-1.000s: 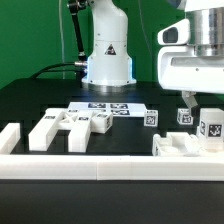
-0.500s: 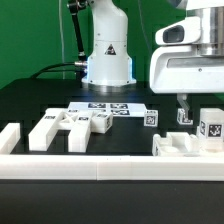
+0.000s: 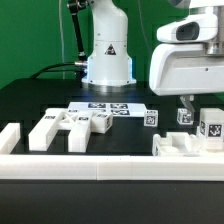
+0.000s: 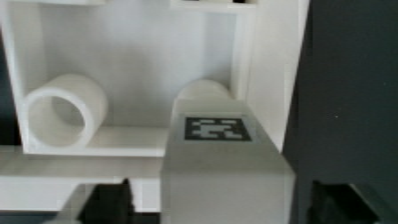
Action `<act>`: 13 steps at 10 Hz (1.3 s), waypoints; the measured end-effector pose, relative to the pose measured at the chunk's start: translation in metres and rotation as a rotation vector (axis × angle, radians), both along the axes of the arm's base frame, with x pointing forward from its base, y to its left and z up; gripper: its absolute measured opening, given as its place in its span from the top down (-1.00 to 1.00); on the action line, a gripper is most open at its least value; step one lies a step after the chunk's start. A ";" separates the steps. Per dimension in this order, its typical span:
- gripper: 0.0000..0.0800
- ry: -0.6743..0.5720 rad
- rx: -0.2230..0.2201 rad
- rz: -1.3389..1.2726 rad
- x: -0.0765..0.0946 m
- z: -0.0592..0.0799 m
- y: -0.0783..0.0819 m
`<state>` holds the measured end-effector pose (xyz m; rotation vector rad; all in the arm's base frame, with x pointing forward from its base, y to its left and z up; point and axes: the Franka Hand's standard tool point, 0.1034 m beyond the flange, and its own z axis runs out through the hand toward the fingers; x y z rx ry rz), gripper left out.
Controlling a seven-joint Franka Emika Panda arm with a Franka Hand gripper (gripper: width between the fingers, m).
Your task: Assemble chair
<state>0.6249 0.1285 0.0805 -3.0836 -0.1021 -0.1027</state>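
The chair is loose white tagged parts. In the wrist view a white bar [image 4: 222, 170] with a square tag on its end stands between my gripper's [image 4: 222, 203] dark fingers [image 4: 111, 203]. A narrow gap shows on each side of it, so the jaws are open around it and not touching. Beyond the bar lies a boxy white part [image 4: 125, 60] with a round peg [image 4: 63, 112]. In the exterior view my gripper [image 3: 198, 108] hangs at the right, over the upright tagged bar [image 3: 211, 126] and a low white part [image 3: 178, 146].
Toward the exterior view's left lie blocky white parts [image 3: 50, 131] and a smaller tagged piece [image 3: 100, 122]. The marker board [image 3: 106, 107] lies in front of the robot base [image 3: 108, 60]. Two small tagged cubes [image 3: 150, 117] stand mid-table. A long white rail [image 3: 100, 165] borders the front.
My hand has turned in place over the tagged bar. No part on the table has moved.
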 end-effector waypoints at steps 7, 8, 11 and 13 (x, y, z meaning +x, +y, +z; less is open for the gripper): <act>0.28 0.016 0.022 -0.264 0.000 0.000 -0.001; 0.28 0.021 0.027 -0.347 0.000 0.000 -0.001; 0.27 0.026 0.084 -0.698 -0.001 -0.001 -0.004; 0.27 0.046 0.109 -0.911 -0.001 -0.002 -0.005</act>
